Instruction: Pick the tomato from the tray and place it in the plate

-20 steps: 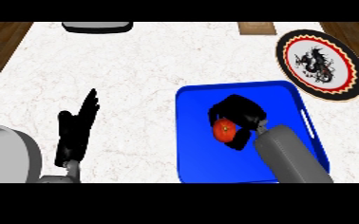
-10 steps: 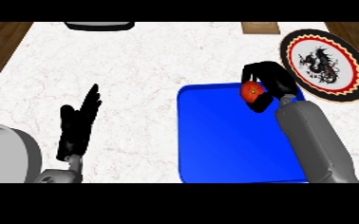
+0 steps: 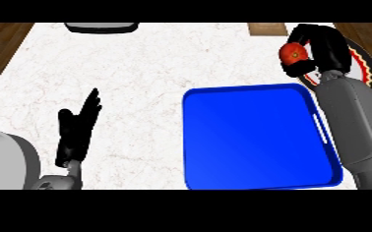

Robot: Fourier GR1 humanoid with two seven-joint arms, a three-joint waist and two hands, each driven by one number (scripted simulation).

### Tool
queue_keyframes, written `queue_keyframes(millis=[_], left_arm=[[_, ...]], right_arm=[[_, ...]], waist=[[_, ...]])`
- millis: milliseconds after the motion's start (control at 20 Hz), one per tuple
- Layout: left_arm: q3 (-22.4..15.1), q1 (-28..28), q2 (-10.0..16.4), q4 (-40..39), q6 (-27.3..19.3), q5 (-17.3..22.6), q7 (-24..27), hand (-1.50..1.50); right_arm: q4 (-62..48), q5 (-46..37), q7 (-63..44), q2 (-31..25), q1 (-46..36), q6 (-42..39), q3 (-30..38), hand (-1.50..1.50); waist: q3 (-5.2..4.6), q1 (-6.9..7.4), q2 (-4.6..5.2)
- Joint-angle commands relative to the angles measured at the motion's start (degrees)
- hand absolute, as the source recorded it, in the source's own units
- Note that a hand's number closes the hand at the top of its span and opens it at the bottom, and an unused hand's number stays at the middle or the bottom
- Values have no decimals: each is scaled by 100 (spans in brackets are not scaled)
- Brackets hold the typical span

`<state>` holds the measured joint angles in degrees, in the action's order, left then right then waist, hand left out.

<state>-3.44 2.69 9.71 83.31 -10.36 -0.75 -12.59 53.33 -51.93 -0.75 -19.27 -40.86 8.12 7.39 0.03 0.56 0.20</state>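
Inspector: Item one. Where is the tomato?

Observer: Off the tray. From where I stand it sits in the right hand, at the far right of the white marbled counter. That is past the tray's far right corner and at the left edge of the plate.

Inspector: State of the fingers?

Observer: Curled round it. Black fingers wrap over its top and under it, so the red skin shows on the left side only.

Inspector: Is it over the plate?

Observer: I cannot tell. The hand and the grey right forearm cover most of the plate. Only a dark patterned strip with a red-and-white rim shows at the right edge.

Inspector: The tray?

Observer: Blue, rectangular, with a raised rim, lying flat on the counter right of centre (its floor catches a pale sheen). The forearm runs along its right side.

Inspector: Left hand?

Observer: Low on the left, resting. The fingers are straight and pressed together, pointing away from the robot, and the thumb stands apart — well clear of the tray.

Inspector: Other items?

Observer: Two, both at the far edge — a dark, grey-topped object, cut off from view, and a wooden block just left of the right hand.
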Motion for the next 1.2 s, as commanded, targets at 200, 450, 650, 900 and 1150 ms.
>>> queue_keyframes(millis=[200,450,650,900,1150], left_arm=[[-168,-262,-155,263,-43,-148,-21,0],[-55,2,-175,66,-28,-173,-55,0],[119,129,3,-130,248,-43,15,0],[-222,-32,-258,516,-97,-343,-411,0],[-95,48,-261,28,59,-254,96,0]], right_arm=[[-304,12,-499,-356,-409,770,671,150],[-1074,272,-70,-944,-485,669,1053,150],[-2332,-57,-290,-920,-1188,1214,1061,150],[-3239,111,584,-1408,-954,1478,1366,150],[-3940,137,793,-1794,-1047,921,1437,150]], waist=[[-1,16,-9],[-1,8,0],[0,85,29],[11,168,55],[13,198,94]])
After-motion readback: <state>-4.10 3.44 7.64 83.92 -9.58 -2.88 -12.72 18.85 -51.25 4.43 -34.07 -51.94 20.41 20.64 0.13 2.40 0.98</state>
